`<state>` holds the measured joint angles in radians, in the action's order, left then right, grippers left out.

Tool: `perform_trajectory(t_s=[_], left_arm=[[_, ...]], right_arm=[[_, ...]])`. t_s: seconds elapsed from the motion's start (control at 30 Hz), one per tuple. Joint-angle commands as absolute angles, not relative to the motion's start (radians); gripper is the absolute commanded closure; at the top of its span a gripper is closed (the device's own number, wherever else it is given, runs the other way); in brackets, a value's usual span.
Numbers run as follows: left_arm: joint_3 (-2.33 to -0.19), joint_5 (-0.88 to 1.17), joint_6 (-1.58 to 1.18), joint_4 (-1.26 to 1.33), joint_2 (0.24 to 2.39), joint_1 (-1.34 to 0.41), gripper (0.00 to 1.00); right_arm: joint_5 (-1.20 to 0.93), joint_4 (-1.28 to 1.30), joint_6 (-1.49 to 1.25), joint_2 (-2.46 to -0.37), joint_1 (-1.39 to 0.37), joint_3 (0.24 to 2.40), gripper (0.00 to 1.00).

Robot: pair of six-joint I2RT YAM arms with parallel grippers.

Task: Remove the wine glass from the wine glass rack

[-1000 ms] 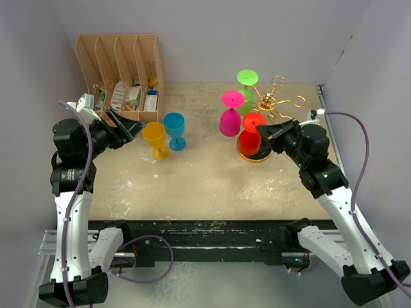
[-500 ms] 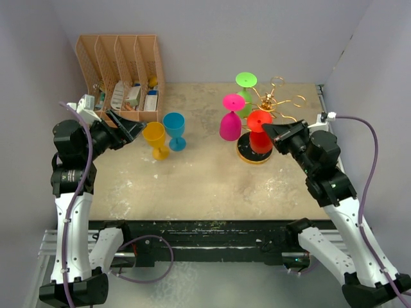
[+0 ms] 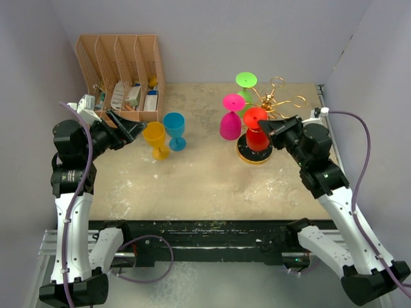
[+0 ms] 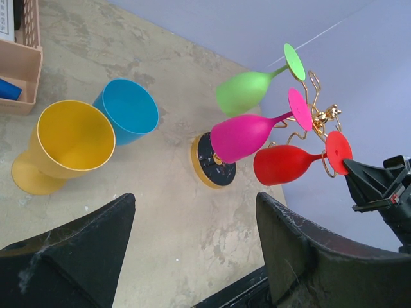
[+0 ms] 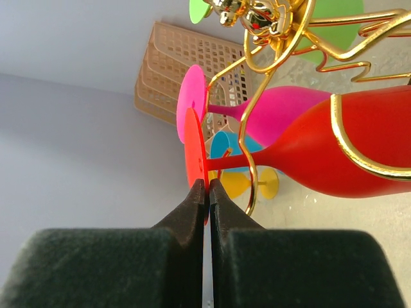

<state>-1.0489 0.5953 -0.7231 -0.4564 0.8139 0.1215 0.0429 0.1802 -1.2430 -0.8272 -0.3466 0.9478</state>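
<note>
Red wine glass (image 3: 259, 139) hangs bowl-down on the wine glass rack (image 3: 265, 102), at the far right of the worktop (image 3: 192, 183). Its flat round foot is uppermost and its bowl sits above the rack's round dark base. The right tool (image 5: 207, 186) pinches the thin edge of that foot, with its dark fingers pressed almost together on it. A gold wire loop curls around the stem just behind the foot.

The glass probably needs to slide out sideways along the open end of the loop, toward the near right, not straight up, because the foot is wider than the wire gap. The hold on such a thin, smooth edge looks slight, so a slow, level pull would help stop the glass pivoting or slipping. The pink wine glass (image 3: 229, 122) hangs just beside it on the left, and a green wine glass (image 3: 246, 79) hangs farther back. A snagged stem could rock the light wire rack and shake them.

All three glasses look like opaque, matte, brightly coloured plastic. The rack is thin polished gold wire with curled arms, and its dark base disc has a gold rim. The worktop is mottled beige and scuffed.

At the left, a yellow goblet (image 3: 155, 136) and a blue goblet (image 3: 173, 123) stand upright, side by side. Near them the left tool (image 4: 194, 200) is spread wide and empty. A tan perforated file organiser (image 3: 119, 64) stands at the far left.
</note>
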Motion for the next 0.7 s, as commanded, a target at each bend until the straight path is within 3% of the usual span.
perform_trajectory(t_s=[0.0, 0.67], left_arm=[[-1.060, 0.612, -0.736, -0.413, 0.804, 0.117, 0.21], [-1.032, 0.633, -0.753, -0.396, 0.798, 0.117, 0.21]], right_arm=[[0.078, 0.098, -1.262, -0.854, -0.345, 0.999, 1.00], [0.147, 0.020, -1.455, -0.811, -0.345, 0.905, 1.00]])
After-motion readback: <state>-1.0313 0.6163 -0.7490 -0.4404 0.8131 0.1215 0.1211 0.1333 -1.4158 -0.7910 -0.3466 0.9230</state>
